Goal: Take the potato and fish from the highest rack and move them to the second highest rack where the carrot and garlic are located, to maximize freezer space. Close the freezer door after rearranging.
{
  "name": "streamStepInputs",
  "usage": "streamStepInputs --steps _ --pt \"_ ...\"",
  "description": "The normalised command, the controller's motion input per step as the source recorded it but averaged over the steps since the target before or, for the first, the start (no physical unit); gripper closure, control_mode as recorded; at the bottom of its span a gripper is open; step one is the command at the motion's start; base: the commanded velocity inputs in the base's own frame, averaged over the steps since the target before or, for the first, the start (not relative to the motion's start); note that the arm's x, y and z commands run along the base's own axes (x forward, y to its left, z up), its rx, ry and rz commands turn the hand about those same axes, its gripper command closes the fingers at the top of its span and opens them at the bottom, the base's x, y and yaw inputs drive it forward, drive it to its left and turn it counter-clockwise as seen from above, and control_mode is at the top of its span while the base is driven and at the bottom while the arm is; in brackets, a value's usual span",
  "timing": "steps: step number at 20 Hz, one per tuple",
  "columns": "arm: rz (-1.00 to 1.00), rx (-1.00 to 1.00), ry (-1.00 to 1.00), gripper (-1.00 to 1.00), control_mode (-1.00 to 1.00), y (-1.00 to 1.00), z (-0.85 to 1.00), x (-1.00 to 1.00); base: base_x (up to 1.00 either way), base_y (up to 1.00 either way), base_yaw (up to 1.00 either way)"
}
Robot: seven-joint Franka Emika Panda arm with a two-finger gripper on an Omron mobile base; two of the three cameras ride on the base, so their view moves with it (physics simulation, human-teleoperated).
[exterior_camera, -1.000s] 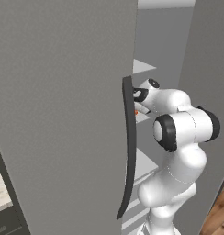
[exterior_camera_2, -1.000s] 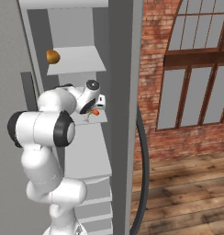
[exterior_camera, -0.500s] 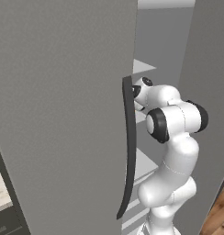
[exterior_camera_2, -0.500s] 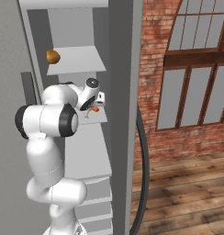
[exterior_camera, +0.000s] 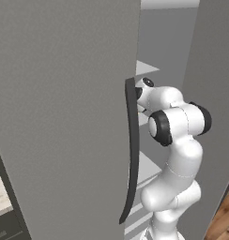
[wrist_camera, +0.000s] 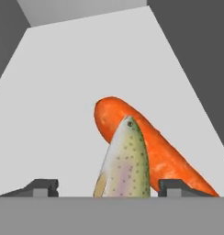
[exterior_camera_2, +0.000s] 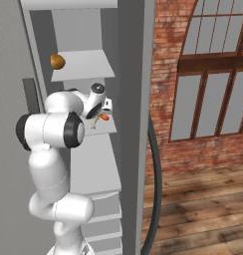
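In the hand view a speckled fish [wrist_camera: 124, 165] sits between my gripper's [wrist_camera: 109, 186] fingertips, head pointing away, with a gap to the left fingertip [wrist_camera: 44, 186]. The gripper is open. The orange carrot [wrist_camera: 148, 147] lies just behind the fish and touches it on the second highest rack [wrist_camera: 63, 105]. From the right base view my gripper [exterior_camera_2: 100, 110] reaches in over that rack [exterior_camera_2: 104, 130] beside the carrot [exterior_camera_2: 105, 117]. The golden-brown potato [exterior_camera_2: 57, 61] rests on the highest rack [exterior_camera_2: 88, 64]. The freezer door [exterior_camera_2: 136, 99] stands open to the right. The garlic is hidden.
The twin grey door [exterior_camera: 64, 117] with its dark curved handle [exterior_camera: 132, 150] stands close on the left of the opening. Lower shelves [exterior_camera_2: 96, 172] lie behind the arm. A brick wall with a window [exterior_camera_2: 208, 89] and a wood floor [exterior_camera_2: 203, 214] lie to the right.
The arm's elbow has swung up and in toward the freezer. The hand has stayed at the second highest rack by the carrot.
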Motion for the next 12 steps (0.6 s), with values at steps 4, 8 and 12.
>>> streamStepInputs --steps 4,8,12 --pt "0.0 0.0 0.0 -1.0 -1.0 0.0 0.25 -0.46 0.0 0.0 0.0" --pt "0.0 0.0 -0.01 -1.0 -1.0 -0.04 0.5 -0.67 0.0 0.0 0.0" --pt "0.0 0.0 -0.05 -1.0 -1.0 -0.06 0.71 -0.77 0.0 0.0 0.0"
